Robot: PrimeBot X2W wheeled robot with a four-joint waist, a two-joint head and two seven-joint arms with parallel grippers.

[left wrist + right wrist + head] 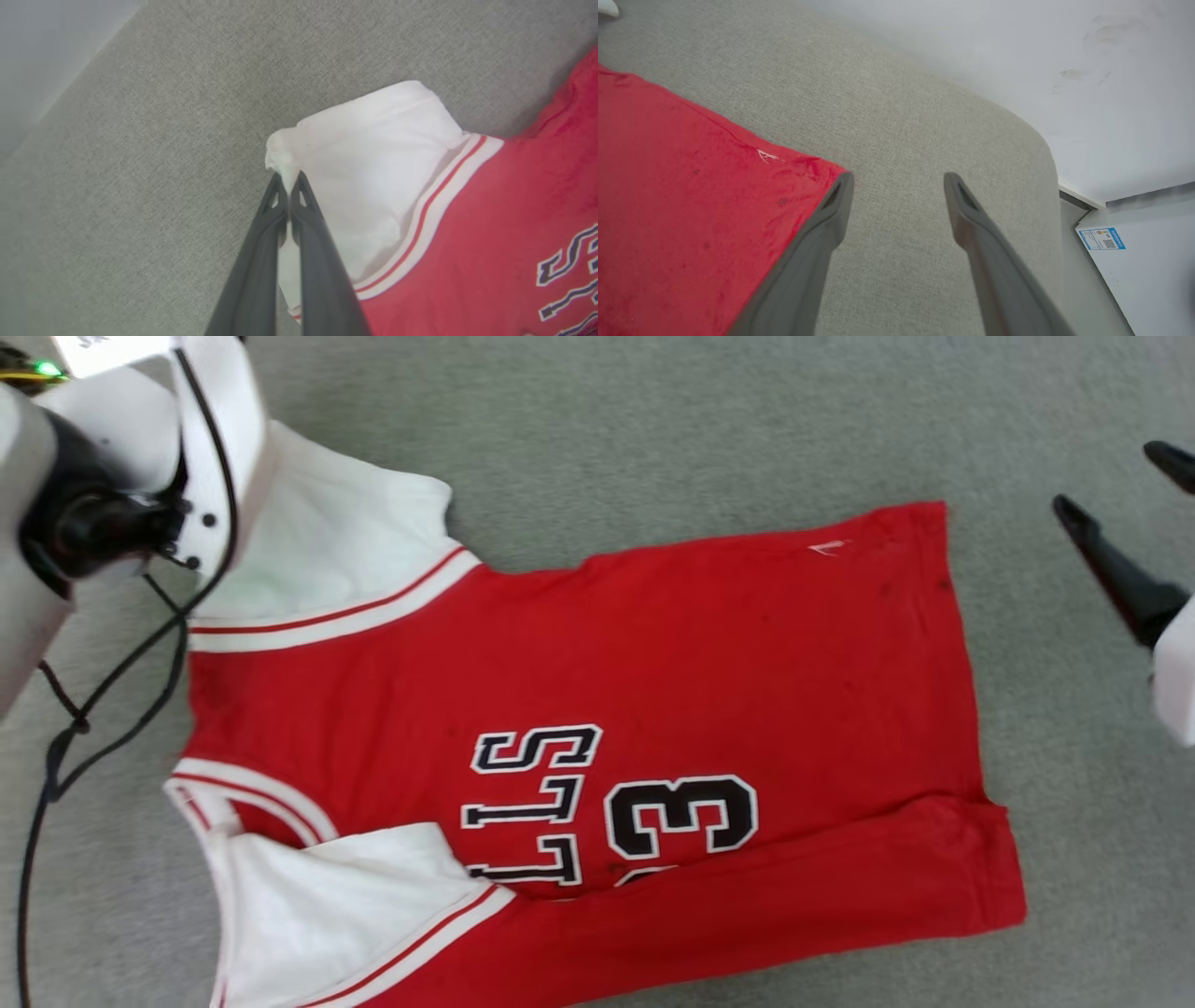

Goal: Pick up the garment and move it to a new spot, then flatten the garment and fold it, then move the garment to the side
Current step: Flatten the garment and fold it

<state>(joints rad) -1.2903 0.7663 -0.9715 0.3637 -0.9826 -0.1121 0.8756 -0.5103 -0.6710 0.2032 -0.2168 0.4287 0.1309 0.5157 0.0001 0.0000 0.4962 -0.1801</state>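
Underneath garment [579, 653], grey fabric surface [653, 420], white wall [1064, 70] beyond. Left gripper [289, 179] pinches sleeve [373, 163]; right gripper [899, 186] splayed; lettering [532, 803] part-hidden.

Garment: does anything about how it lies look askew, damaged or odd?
The garment is not flat: its near side is folded over the chest, hiding part of the lettering. Dark specks and a white thread mark show near the hem corner. The left gripper pinches one sleeve.

Left end effector [288, 178] is pinched closed; right end effector [899, 177] stands spread wide.
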